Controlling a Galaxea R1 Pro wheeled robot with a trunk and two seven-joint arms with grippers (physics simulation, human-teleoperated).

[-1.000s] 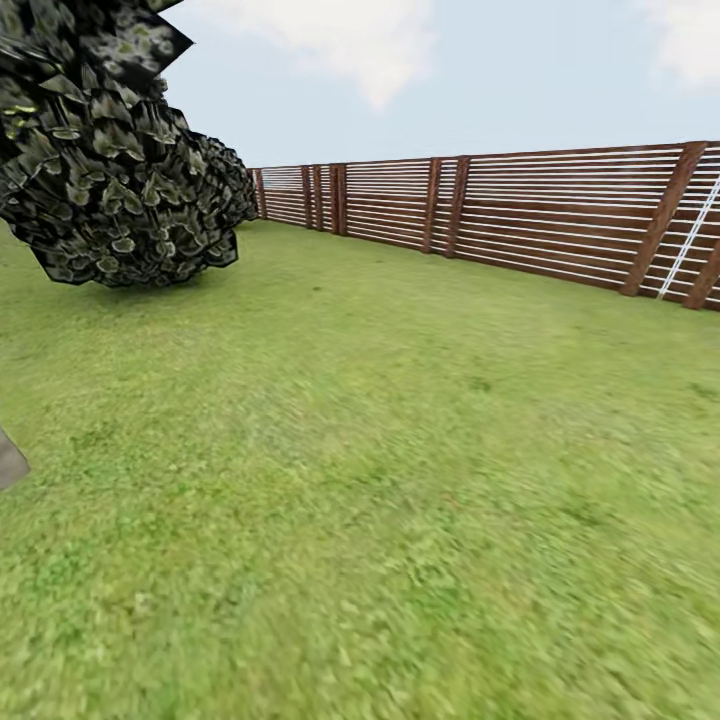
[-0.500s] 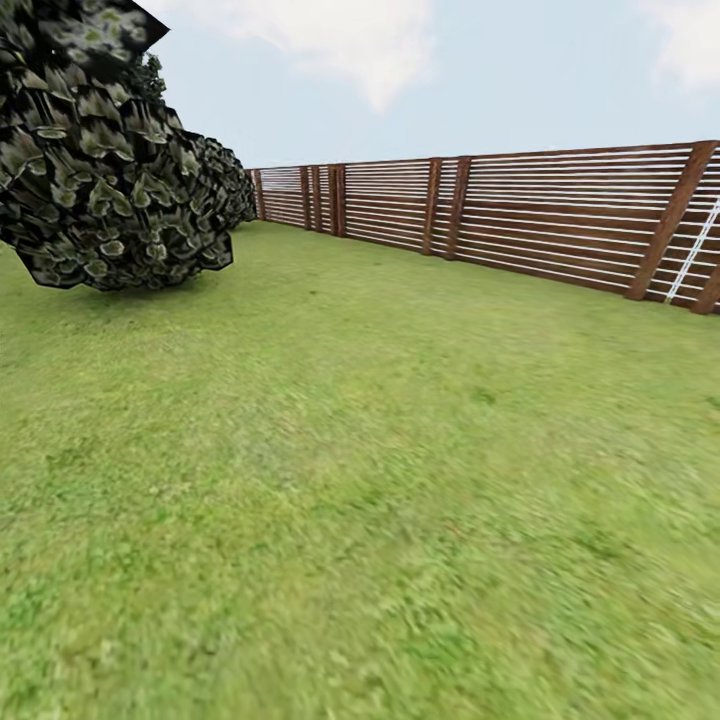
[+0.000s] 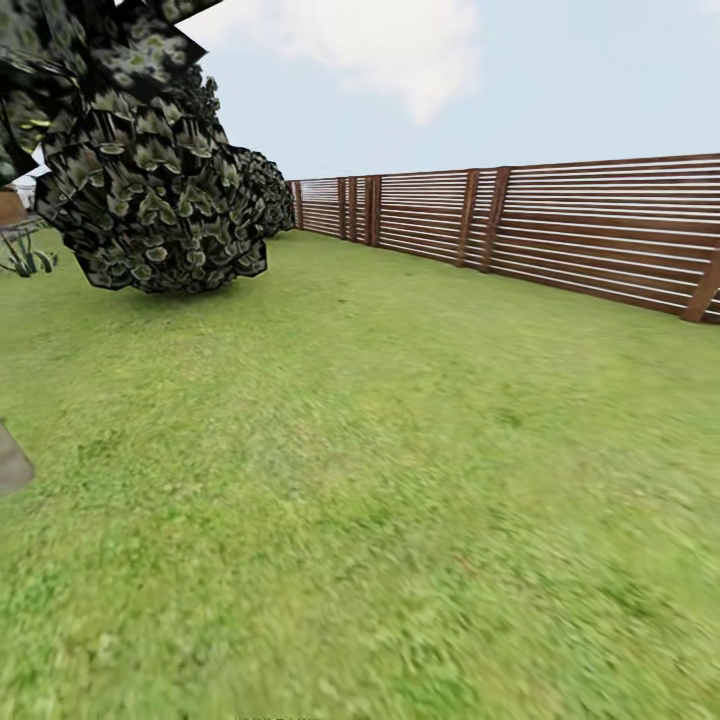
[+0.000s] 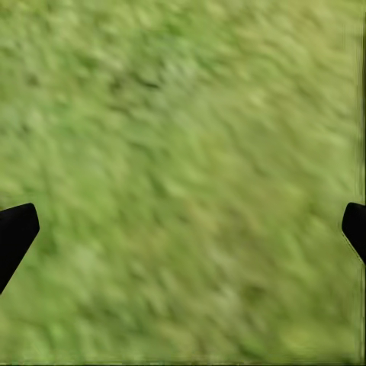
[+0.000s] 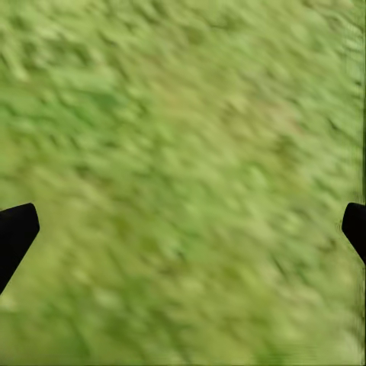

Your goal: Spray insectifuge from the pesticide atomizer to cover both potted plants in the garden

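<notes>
Your view has swung left: the dark shrub point(image 3: 150, 190) sits nearer centre, a grey stepping stone point(image 3: 12, 462) reappears. Both grippers' fingers point(image 4: 15, 236) point(image 5: 15, 232) spread wide over lawn point(image 3: 400, 480), empty; keep searching.

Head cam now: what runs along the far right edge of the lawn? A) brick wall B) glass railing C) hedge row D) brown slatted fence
D: a brown slatted fence with upright posts borders the lawn from mid-frame to the right edge, past the dark-leaved shrub at the left.
</notes>
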